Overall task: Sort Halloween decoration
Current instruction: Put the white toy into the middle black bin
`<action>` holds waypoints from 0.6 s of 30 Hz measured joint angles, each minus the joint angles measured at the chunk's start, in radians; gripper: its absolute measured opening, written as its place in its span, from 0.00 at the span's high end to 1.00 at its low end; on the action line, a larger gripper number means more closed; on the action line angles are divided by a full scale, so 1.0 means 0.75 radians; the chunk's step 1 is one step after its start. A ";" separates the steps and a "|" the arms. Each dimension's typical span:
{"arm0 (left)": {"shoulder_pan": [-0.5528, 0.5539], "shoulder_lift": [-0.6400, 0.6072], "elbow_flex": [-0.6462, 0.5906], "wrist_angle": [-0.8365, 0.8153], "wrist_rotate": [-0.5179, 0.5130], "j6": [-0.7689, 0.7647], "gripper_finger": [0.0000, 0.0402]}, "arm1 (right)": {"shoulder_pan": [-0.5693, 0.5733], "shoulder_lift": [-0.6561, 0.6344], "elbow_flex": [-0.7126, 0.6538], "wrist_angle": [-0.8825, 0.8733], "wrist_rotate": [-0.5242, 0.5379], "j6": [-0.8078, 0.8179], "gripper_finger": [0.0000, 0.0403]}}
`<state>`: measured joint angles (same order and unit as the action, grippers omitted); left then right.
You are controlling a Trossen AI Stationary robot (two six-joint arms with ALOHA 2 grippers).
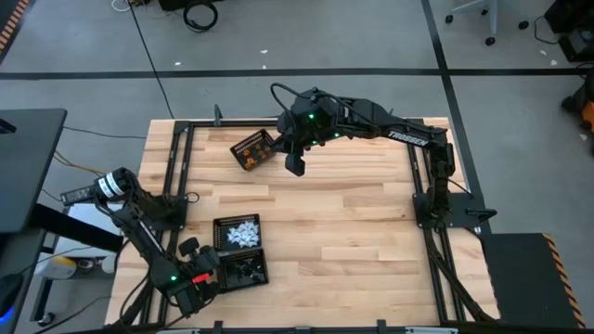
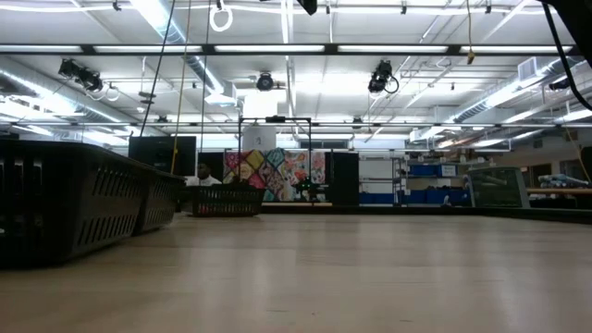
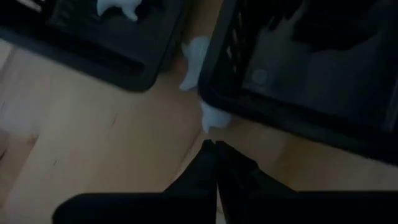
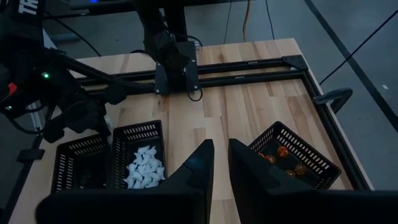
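Three black mesh baskets stand on the wooden table. One holds white pieces (image 1: 239, 232) (image 4: 143, 167), one next to it holds black pieces (image 1: 245, 270), and a tilted one near the far edge holds orange pieces (image 1: 251, 150) (image 4: 281, 155). Two white pieces (image 3: 196, 57) (image 3: 212, 117) lie on the table in the gap between the white and black baskets. My left gripper (image 3: 216, 145) (image 1: 206, 276) is shut and low at the near left, its tips just short of the nearer stray white piece. My right gripper (image 4: 221, 149) (image 1: 295, 167) hovers beside the orange basket, slightly open and empty.
A black metal frame (image 1: 182, 158) runs round the table, with the arm bases on its left and right rails. Bare wood (image 1: 353, 232) fills the table's middle and right. In the low view the baskets (image 2: 65, 208) stand at the left, with the room behind.
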<state>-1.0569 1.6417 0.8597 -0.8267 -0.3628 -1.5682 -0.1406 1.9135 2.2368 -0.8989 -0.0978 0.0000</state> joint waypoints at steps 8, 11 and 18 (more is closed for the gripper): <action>-0.016 0.000 0.001 0.048 -0.058 -0.101 0.73 | 0.001 0.000 0.000 0.000 -0.007 -0.001 0.87; -0.002 0.000 0.001 0.066 -0.072 -0.118 0.61 | 0.001 0.000 0.000 0.000 -0.010 -0.001 0.87; 0.082 -0.001 0.003 0.096 -0.164 -0.124 0.50 | 0.001 0.000 0.000 -0.001 -0.017 -0.004 0.87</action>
<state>-0.9957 1.6413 0.8616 -0.7547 -0.4860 -1.6609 -0.1398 1.9135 2.2368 -0.8997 -0.1102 -0.0032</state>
